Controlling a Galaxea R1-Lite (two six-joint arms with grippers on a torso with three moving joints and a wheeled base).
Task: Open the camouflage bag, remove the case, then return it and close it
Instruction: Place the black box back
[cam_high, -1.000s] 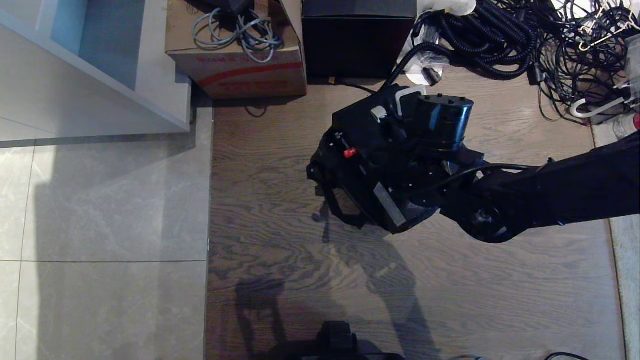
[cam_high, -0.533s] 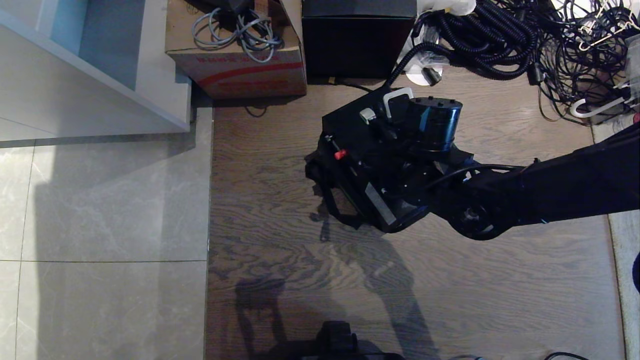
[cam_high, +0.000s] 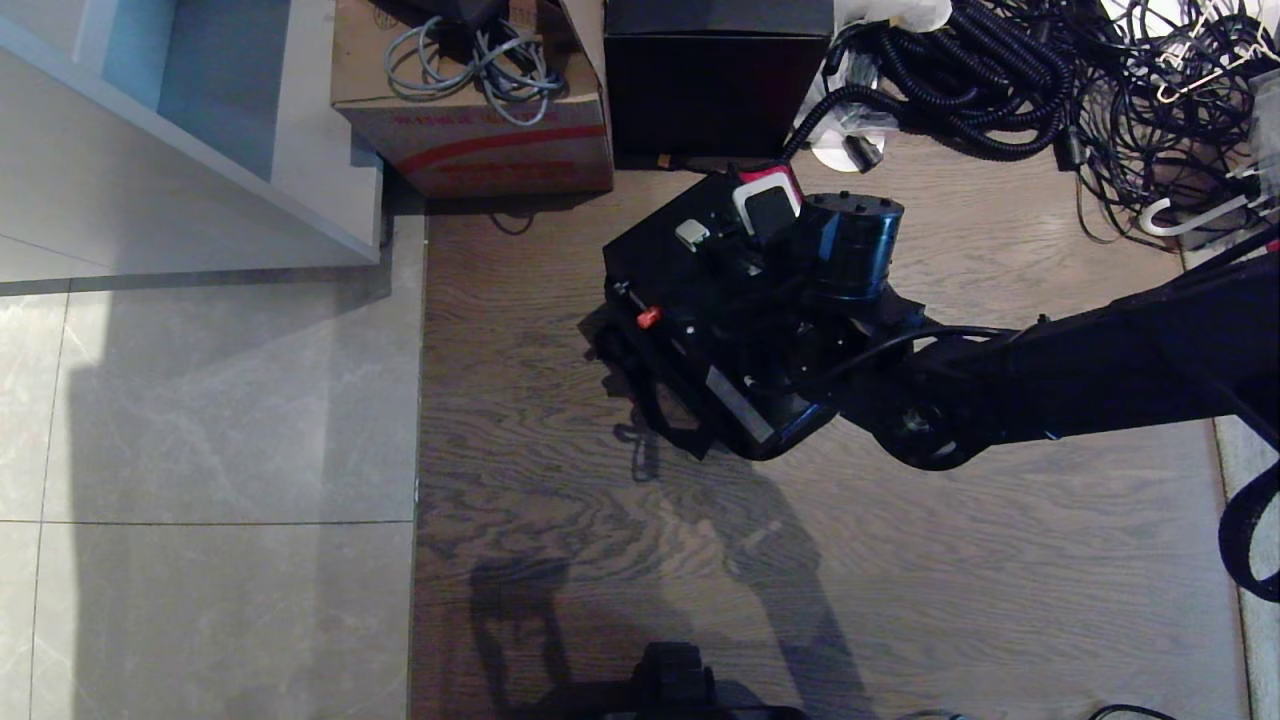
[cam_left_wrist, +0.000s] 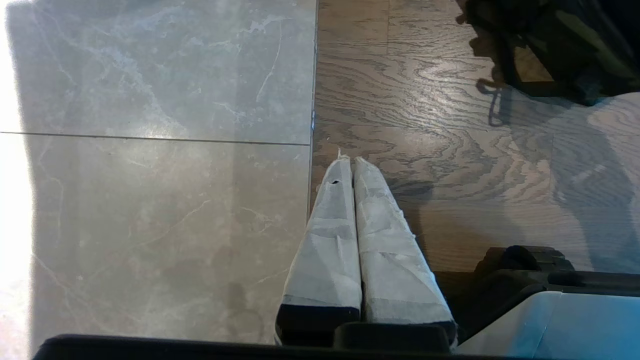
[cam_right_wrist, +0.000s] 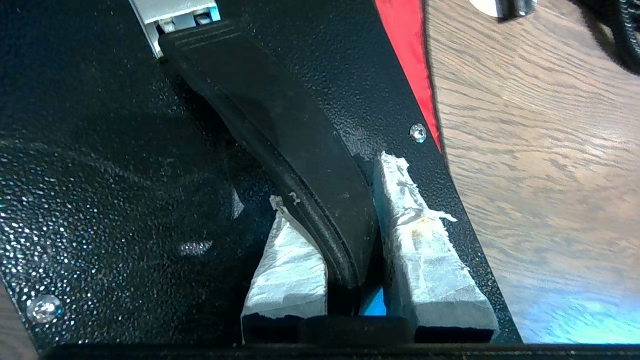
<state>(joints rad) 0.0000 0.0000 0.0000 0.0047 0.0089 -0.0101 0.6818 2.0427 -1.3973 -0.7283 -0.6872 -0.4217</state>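
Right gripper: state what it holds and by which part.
The right gripper holds the case by its black top handle; a taped finger sits on each side.

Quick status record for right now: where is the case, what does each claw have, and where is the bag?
case: black speckled case, over the wood floor
right claw: right claw shut on the case's black handle, one taped finger on each side
left claw: left claw shut, holding nothing, parked over the seam between tile and wood
camouflage bag: camouflage bag on the wood floor, underneath the case
nearby: cardboard box, black cube box, cable pile
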